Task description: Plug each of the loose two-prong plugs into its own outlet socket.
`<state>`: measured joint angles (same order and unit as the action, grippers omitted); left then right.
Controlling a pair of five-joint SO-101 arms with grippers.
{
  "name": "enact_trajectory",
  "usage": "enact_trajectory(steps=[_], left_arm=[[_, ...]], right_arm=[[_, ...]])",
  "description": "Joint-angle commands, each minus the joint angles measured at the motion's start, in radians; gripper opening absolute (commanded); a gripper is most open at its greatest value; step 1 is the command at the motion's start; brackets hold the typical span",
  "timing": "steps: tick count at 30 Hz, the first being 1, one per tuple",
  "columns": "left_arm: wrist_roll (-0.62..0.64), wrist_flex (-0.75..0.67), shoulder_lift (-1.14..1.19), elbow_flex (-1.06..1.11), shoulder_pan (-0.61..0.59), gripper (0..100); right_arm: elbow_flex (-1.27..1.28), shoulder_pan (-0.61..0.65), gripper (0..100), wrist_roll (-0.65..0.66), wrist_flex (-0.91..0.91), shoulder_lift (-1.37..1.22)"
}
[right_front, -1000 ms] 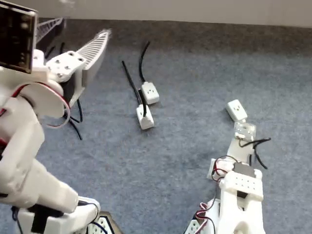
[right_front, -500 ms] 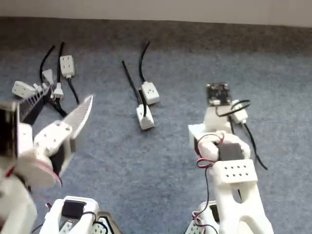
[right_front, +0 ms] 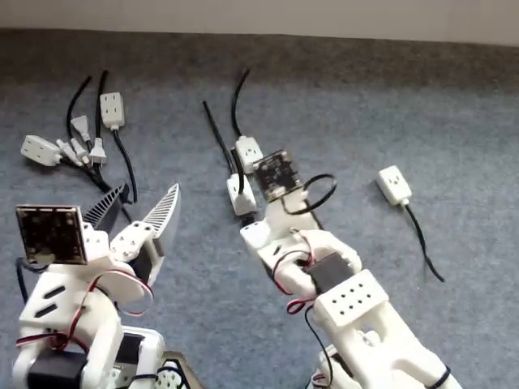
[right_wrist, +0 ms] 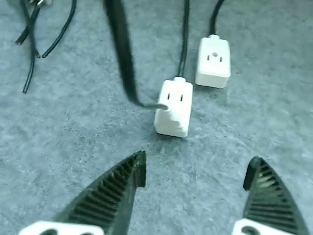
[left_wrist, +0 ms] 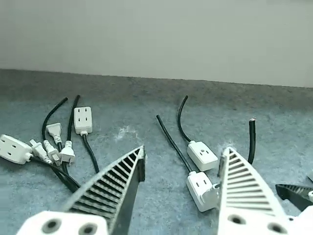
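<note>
Left gripper [left_wrist: 185,152] released, jaws part open, nothing between them. Hovering over grey carpet [right_front: 365,105] on the near left, pointed toward table middle. Right gripper [right_wrist: 195,166] likewise released and empty, jaws wide, low over the carpet just short of the nearer middle socket [right_wrist: 173,106]. Farther middle socket [right_wrist: 213,61] just beside that one, small gap between. Both face-up, each with a black cord running off toward the wall [left_wrist: 156,34]. Blurred black cable [right_wrist: 122,54] across right wrist view, tip at the nearer socket's face; touching or not, cannot tell. Loose two-prong plugs [right_front: 97,151] bunched at far left, four countable, black cords tangled, well apart from both grippers. Far-left socket [right_front: 39,150] right against the bunch; plugged in or merely touching, cannot tell. Tall socket block [right_front: 111,109] just behind the plugs, nothing in it. Lone right socket [right_front: 393,185] well apart on the right, face-up, cord trailing toward the near edge. Right arm [right_front: 349,300] stretched diagonally from near edge to table middle.
</note>
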<state>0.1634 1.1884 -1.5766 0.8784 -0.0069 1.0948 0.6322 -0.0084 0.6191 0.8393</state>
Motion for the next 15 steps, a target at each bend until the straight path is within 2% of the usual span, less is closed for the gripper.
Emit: enact_trajectory(steps=[1, 8, 15], left_arm=[[0.028, -0.064, -0.074, 0.085, -0.004, 25], [0.029, -0.193, -0.110, 0.309, -0.004, 25], [0.029, -0.281, -0.117, 0.417, -0.004, 25]], right_arm=[[0.054, 0.065, 32.1, -0.011, -0.122, -0.001], [0.073, 0.068, 32.1, -0.012, -0.223, -0.035], [-0.062, 0.065, 32.1, -0.012, -0.346, -0.386]])
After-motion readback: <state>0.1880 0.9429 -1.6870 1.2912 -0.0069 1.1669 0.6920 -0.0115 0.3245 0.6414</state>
